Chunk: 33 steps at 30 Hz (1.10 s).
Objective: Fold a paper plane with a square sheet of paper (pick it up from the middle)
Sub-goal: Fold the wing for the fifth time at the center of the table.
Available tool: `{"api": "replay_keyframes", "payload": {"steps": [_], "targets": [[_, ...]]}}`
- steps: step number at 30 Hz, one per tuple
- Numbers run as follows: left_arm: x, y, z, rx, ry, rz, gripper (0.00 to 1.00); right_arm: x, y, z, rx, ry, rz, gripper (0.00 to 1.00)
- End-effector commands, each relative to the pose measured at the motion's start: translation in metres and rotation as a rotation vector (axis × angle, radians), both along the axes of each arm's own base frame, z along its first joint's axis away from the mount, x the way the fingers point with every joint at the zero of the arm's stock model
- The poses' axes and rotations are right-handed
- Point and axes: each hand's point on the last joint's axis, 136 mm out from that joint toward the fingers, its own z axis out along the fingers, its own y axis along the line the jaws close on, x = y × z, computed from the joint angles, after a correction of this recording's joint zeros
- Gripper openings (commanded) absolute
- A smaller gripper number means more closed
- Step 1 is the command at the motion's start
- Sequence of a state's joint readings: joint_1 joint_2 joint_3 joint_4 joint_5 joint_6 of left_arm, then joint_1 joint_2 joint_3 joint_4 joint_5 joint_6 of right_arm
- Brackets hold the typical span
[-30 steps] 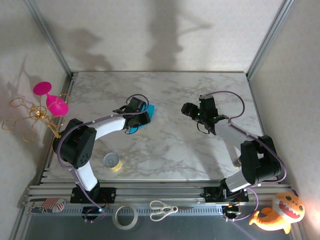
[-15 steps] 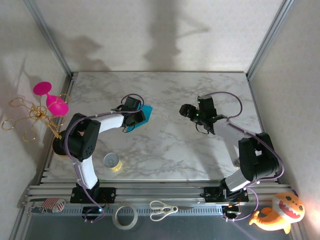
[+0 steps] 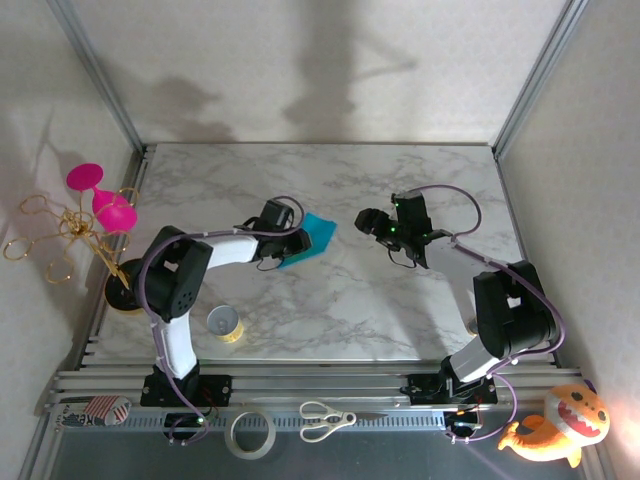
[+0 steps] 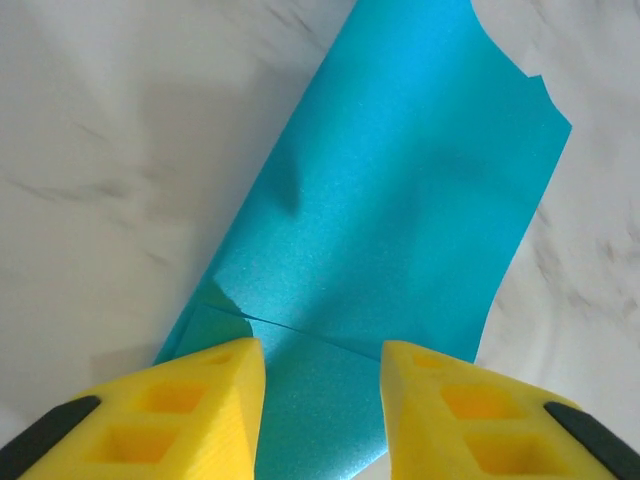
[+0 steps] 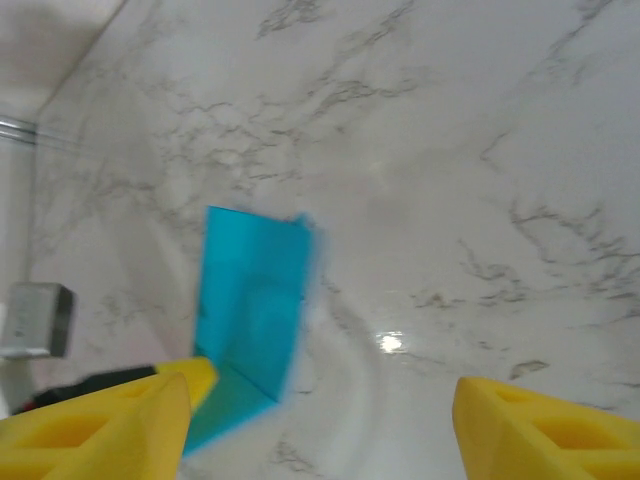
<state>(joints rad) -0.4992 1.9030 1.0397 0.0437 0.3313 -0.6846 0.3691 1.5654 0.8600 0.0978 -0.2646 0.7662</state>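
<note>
The square sheet of paper (image 3: 310,240) lies left of the table's middle, teal-blue, with one half bent up along a crease. In the left wrist view the paper (image 4: 400,200) has a raised flap running away from me and a flat part under the fingers. My left gripper (image 3: 287,238) (image 4: 322,365) is open, its yellow fingers (image 4: 210,395) standing either side of the flat part near the crease. My right gripper (image 3: 368,222) (image 5: 320,400) is open a little to the right of the paper (image 5: 250,300), facing it with bare marble between.
A small yellow can stands near the left front. Pink glasses (image 3: 100,200) on a gold stand sit at the table's left edge. Scissors (image 3: 325,420), a tape ring (image 3: 250,435) and a plush toy (image 3: 560,425) lie at the front rail.
The left gripper has shifted right and the paper now reaches further right, with more of it showing. The right gripper has edged slightly left toward it.
</note>
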Motion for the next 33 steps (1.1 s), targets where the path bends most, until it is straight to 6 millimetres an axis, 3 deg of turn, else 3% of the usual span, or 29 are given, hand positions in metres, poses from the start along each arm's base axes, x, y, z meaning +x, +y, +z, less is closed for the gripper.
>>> {"api": "replay_keyframes", "payload": {"steps": [1,6,16,20,33], "targets": [[-0.035,-0.026,-0.021,-0.052,0.105,-0.078,0.34,-0.015,0.014,-0.017,0.121,0.104,0.013,0.64],[-0.039,-0.032,-0.023,-0.07,0.119,-0.047,0.3,-0.039,0.032,-0.041,0.222,0.277,-0.05,0.51],[-0.042,-0.028,-0.027,-0.084,0.147,0.009,0.25,-0.067,0.05,-0.072,0.236,0.463,-0.174,0.48],[-0.043,-0.027,-0.028,-0.089,0.156,0.023,0.25,-0.066,0.063,-0.078,0.22,0.487,-0.153,0.43],[-0.045,-0.028,-0.028,-0.104,0.166,0.029,0.24,-0.056,0.077,-0.088,0.163,0.477,-0.135,0.36]]}}
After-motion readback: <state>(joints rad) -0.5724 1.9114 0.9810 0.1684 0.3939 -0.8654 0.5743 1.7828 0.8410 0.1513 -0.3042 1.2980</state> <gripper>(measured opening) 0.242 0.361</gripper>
